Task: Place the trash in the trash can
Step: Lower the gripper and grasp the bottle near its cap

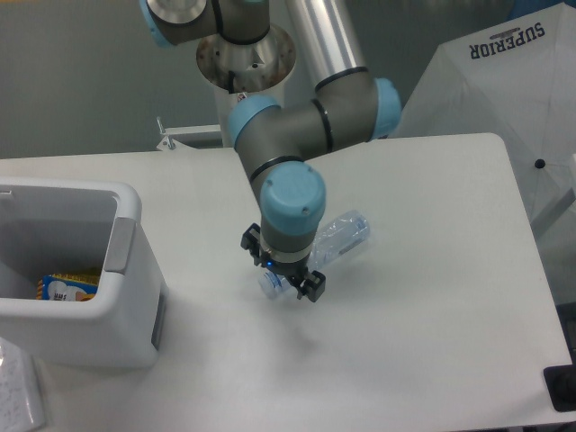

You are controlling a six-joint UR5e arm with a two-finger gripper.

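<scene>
A clear plastic water bottle [344, 236] lies on its side on the white table, its cap end pointing toward the front left and partly hidden under my gripper. My gripper [281, 278] hangs over that cap end, its fingers well above the bottle's neck; how wide they stand is not visible. The trash can [126, 270], a boxy white bin with a grey side panel, stands at the left edge and holds a yellow-and-blue packet [67, 286]. No crumpled tissue shows.
The robot's base column [245, 99] rises at the back centre of the table [432, 342]. A white fabric item printed "SUPERIOR" [504, 63] stands beyond the table's right edge. A dark object [562, 387] sits at the lower right corner.
</scene>
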